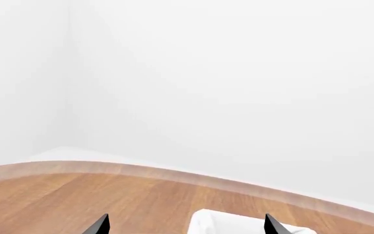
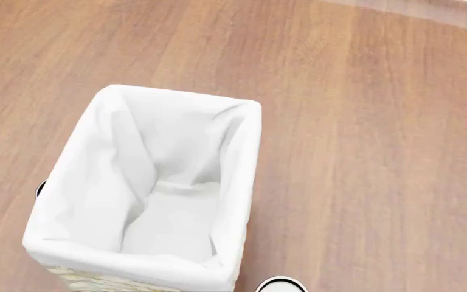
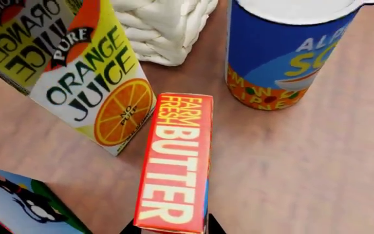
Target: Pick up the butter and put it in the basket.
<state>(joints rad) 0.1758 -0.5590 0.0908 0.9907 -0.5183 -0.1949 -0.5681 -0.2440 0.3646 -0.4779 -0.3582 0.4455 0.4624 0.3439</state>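
The butter (image 3: 174, 161), a slim red-orange box with pale "FARM FRESH BUTTER" lettering, lies lengthwise on the wooden table in the right wrist view. Its near end sits between the tips of my right gripper (image 3: 171, 227), whose dark fingers press against both of its long sides. I cannot tell whether it is lifted off the wood. The basket (image 2: 250, 158) stands left of centre in the head view, cream woven with a white liner and nothing inside. Its woven corner (image 3: 167, 29) shows beyond the butter. My left gripper (image 1: 187, 225) is open and away from the basket.
An orange juice carton (image 3: 83, 73) stands close beside the butter. A blue soup can (image 3: 284, 53) stands on the butter's other side, and a blue-green carton (image 3: 18, 200) is close to the gripper. The round wooden table edge (image 1: 174, 173) meets white walls.
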